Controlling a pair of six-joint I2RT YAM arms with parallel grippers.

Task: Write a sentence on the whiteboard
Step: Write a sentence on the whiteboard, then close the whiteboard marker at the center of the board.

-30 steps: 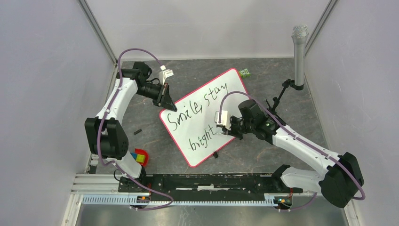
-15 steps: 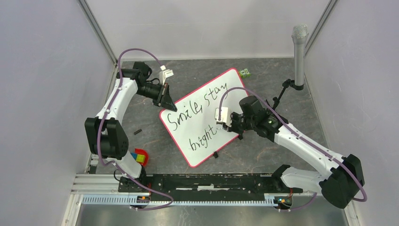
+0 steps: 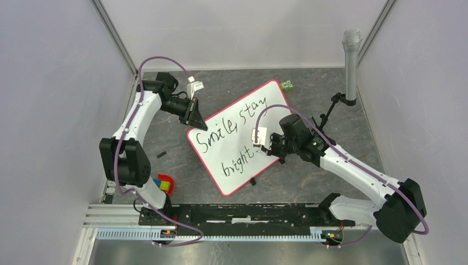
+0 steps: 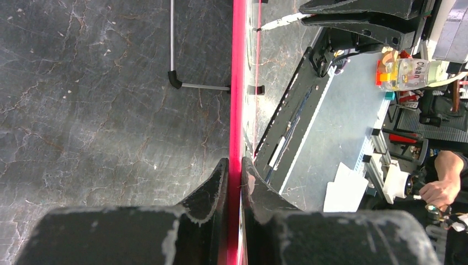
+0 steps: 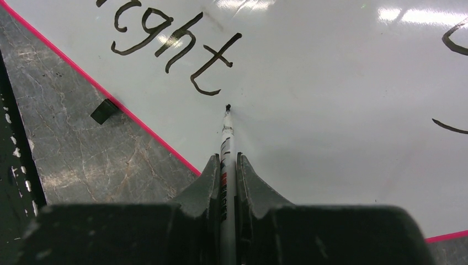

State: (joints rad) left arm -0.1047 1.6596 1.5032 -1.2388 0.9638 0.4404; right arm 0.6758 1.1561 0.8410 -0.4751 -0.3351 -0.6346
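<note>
1. The whiteboard point(image 3: 237, 144) is propped up at a slant above the dark stone-patterned table point(image 3: 221, 83), turned diagonally, with one corner toward the back wall and one toward the arm bases.
2. The sentence point(image 3: 232, 127) runs across the whiteboard in black script on two lines, "Smile, stay" above "bright"; the right wrist view shows the end of the lower word point(image 5: 165, 41).
3. The right hand point(image 5: 225, 160) is over the whiteboard's lower right part, clenched on a thin white marker point(image 5: 227, 132). The black tip is just past the final "t"; whether it touches the surface I cannot tell.
4. The left hand point(image 4: 234, 165) is at the whiteboard's left corner, clenched on the red-pink frame, one finger on each side of the edge point(image 4: 238, 83).
5. A small black foot point(image 5: 103, 110) sticks out from the whiteboard's near long edge.
6. Just beyond the whiteboard's far corner sits a small green object point(image 3: 287, 85).
7. To the right of the whiteboard, a grey microphone point(image 3: 351, 61) stands upright on a black stand.
8. Left of the whiteboard lies a small black piece point(image 3: 161, 154), and nearer the arm bases a red, blue and yellow object point(image 3: 164, 184).
</note>
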